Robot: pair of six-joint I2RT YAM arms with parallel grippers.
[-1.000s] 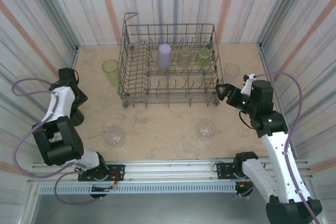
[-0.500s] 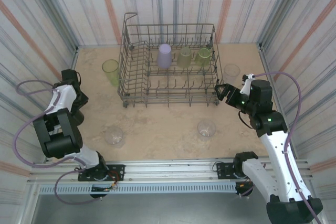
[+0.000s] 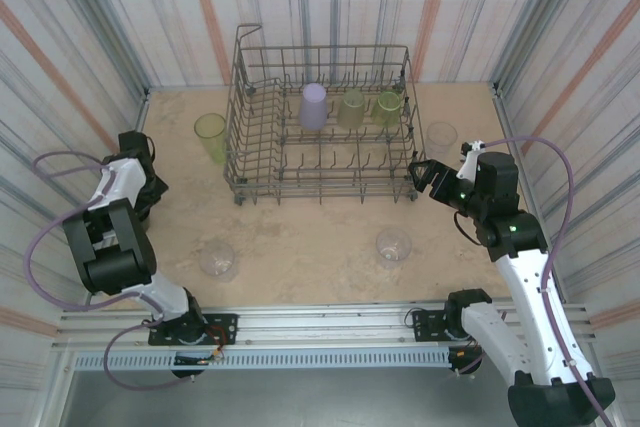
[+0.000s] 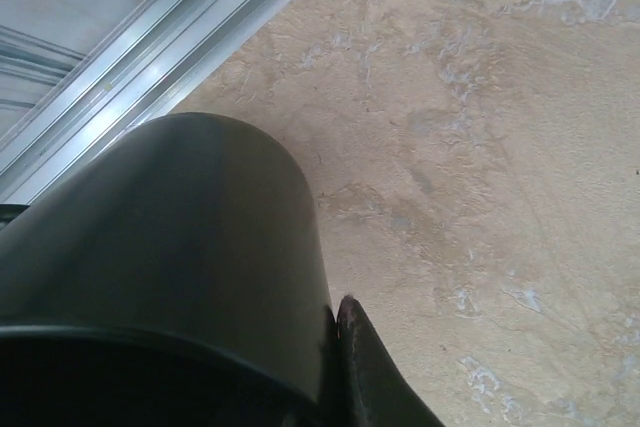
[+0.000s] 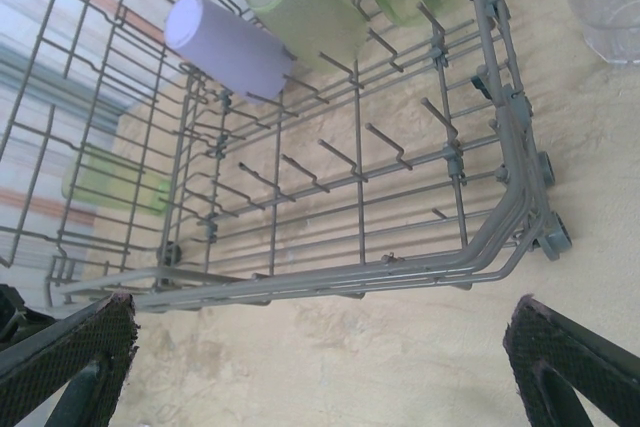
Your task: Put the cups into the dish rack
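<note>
The left arm (image 3: 108, 247) has folded in tighter at the lower left since a second ago, while the right arm has stayed put. One dark fingertip of the left gripper (image 4: 352, 357) shows beside a dark grey-green cup (image 4: 160, 267), which the gripper has closed on. Low in the frame, a clear cup (image 3: 217, 259) and a second clear cup (image 3: 393, 245) stand on the table. At centre right, the right gripper (image 3: 425, 172) is spread wide, facing the dish rack (image 3: 320, 188). Higher up, the rack holds a lavender cup (image 3: 314, 105) and two yellow-green cups (image 3: 351, 107).
</note>
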